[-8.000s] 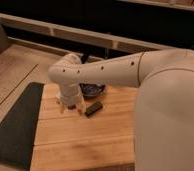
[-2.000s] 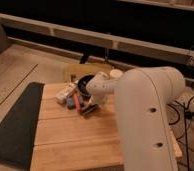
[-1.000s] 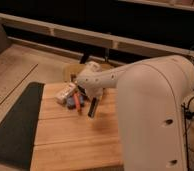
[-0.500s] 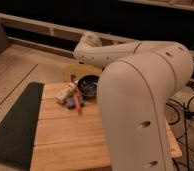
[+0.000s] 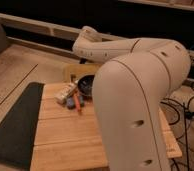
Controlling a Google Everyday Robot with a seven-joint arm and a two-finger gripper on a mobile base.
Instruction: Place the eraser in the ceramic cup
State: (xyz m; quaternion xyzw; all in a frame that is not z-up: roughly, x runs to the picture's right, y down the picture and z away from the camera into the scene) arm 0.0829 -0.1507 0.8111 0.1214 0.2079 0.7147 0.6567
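One arm (image 5: pixel 115 50) reaching to upper centre | gripper hidden behind its wrist link, above dark ceramic cup (image 5: pixel 85 86); fingers together | eraser not seen on counter (image 5: pixel 65 135), not held in gripper | red-orange pen (image 5: pixel 76 102), blue piece (image 5: pixel 70 103) left of cup

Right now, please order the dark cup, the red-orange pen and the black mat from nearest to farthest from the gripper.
The gripper hangs at the arm's far end, above the dark cup.
1. dark cup, just below it.
2. red-orange pen, in front of the cup.
3. black mat, far left.
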